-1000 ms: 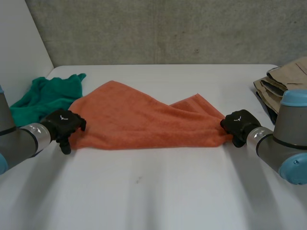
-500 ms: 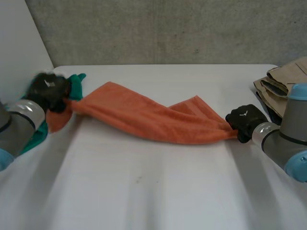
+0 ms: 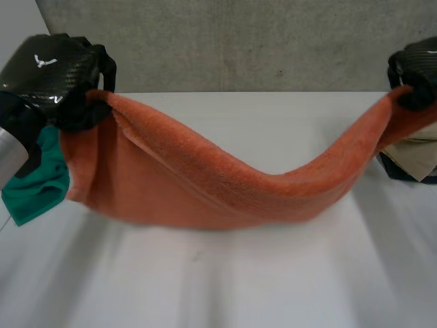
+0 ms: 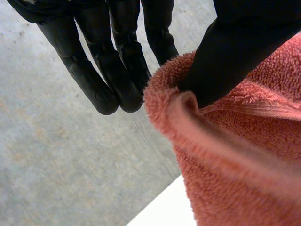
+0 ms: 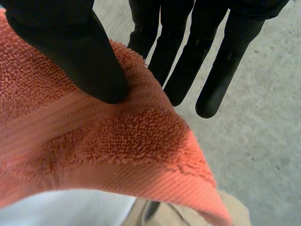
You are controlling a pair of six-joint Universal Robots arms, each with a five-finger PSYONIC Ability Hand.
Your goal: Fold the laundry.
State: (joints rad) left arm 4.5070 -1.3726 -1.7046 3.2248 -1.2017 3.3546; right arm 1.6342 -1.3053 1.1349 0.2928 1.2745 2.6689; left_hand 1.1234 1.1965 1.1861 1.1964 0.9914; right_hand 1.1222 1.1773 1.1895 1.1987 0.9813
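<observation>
— Two ends of one orange terry towel (image 3: 205, 184) are up in the air. Who has which?

— The left robot hand (image 3: 51, 75) has one end and the right robot hand (image 3: 416, 72) has the other. Each is raised well above the white desk (image 3: 239, 273).

— How do they grip it?

— In the left wrist view the thumb presses into the towel's rolled rim, with the straight fingers on its far side, so it is a pinch. The right wrist view shows much the same. The thumb sits on the pile near a hemmed corner, and the long straight fingers are behind the cloth.

— And the towel itself?

— It hangs between them as a sagging band, with a broad flap dropping below the left robot hand. Whether its lowest edge touches the desk, I cannot tell.

— Anything else around?

— A crumpled green cloth (image 3: 37, 184) shows beneath the left arm, just beside the towel's flap. A folded beige garment (image 3: 416, 160) sits at the desk's right side, below the right robot hand. A grey concrete wall (image 3: 259, 41) stands behind the desk.
</observation>
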